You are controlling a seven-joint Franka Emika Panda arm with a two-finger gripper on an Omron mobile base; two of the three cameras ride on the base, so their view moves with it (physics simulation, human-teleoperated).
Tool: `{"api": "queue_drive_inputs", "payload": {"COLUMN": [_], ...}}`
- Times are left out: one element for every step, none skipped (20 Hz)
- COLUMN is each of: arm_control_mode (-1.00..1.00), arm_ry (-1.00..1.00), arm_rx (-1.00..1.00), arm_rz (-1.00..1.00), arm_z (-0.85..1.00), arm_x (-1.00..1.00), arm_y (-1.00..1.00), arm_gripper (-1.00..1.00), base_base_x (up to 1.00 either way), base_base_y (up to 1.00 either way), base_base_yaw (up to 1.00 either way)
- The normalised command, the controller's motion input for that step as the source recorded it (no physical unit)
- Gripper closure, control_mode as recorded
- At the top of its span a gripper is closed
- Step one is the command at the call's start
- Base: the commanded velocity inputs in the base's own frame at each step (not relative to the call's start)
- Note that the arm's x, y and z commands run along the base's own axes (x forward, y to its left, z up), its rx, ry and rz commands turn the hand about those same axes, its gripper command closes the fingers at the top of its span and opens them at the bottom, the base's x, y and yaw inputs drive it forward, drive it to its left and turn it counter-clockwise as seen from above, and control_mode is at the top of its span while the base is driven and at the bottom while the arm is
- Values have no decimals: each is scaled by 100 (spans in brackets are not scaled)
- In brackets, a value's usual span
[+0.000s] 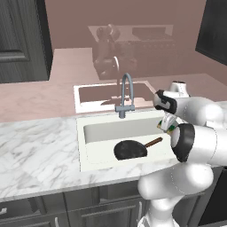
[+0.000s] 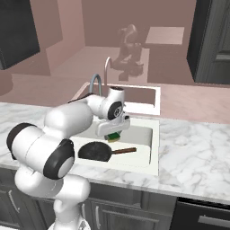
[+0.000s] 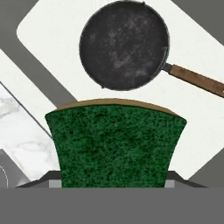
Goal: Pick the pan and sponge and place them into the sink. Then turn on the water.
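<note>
Over the sink (image 2: 155, 148), claw (image 2: 113, 133) clamps sponge (image 2: 113, 136)

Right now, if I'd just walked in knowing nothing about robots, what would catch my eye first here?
Probably the big white arm reaching over the white sink, its tool shut on a yellow-and-green sponge held above the basin. Next, the black pan lying on the sink floor, its brown handle pointing toward the right wall. Behind it stands a grey gooseneck faucet, with no water running.
</note>
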Motion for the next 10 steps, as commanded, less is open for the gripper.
{"api": "queue_drive_inputs", "payload": {"arm_control_mode": [-100,-100,-100,-100,-100,-100,-100,-100,-100,-100], "arm_ry": [0,0,0,0,-2,-4,-4,-5,-5,-6], "arm_rx": [6,7,7,7,8,8,9,9,9,9], "arm_rz": [7,7,7,7,8,8,8,8,8,9], "arm_z": [-18,-19,-19,-21,-22,-22,-23,-24,-23,-22], "arm_x": [21,22,22,23,16,14,14,12,11,9], "arm_y": [23,24,24,25,22,18,17,16,15,14], "arm_gripper": [100,100,100,100,100,100,100,100,100,100], "base_base_x": [0,0,0,0,0,0,0,0,0,0], "base_base_y": [0,0,0,0,0,0,0,0,0,0], "base_base_yaw": [0,0,0,0,0,0,0,0,0,0]}}
